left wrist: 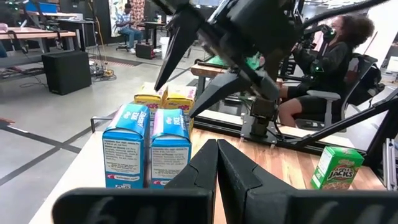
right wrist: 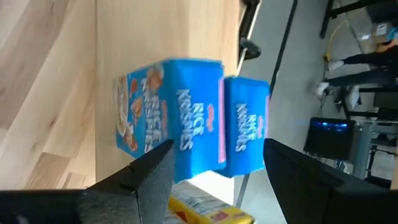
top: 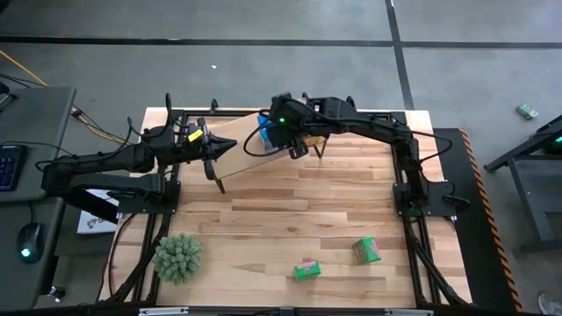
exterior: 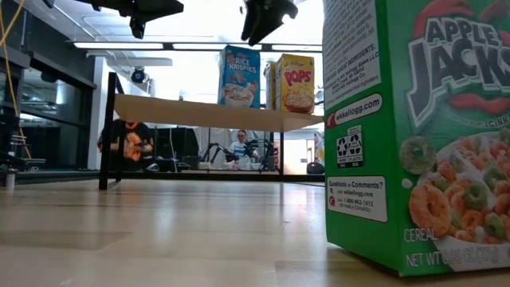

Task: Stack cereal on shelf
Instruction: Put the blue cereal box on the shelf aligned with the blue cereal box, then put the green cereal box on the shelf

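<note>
The sloped light-wood shelf [top: 241, 149] [exterior: 199, 112] stands at the table's far side on black legs. Two blue Rice Krispies cartons [right wrist: 168, 124] [right wrist: 245, 124] stand upright on it side by side, with yellow Pops cartons [exterior: 295, 82] [left wrist: 155, 96] next to them. My right gripper [right wrist: 217, 146] [top: 299, 149] hovers open above the blue cartons, touching nothing. My left gripper [left wrist: 217, 152] [top: 215, 154] is shut and empty, raised by the shelf's left part. Two green Apple Jacks cartons [top: 306, 270] [top: 366, 250] sit on the tabletop near the front edge.
A round spiky green plant [top: 178, 256] stands at the table's near left corner. One green carton [exterior: 422, 135] is close in front of the low camera. Bare striped tabletop [top: 290, 211] lies between the shelf and the green cartons. People sit in the room behind.
</note>
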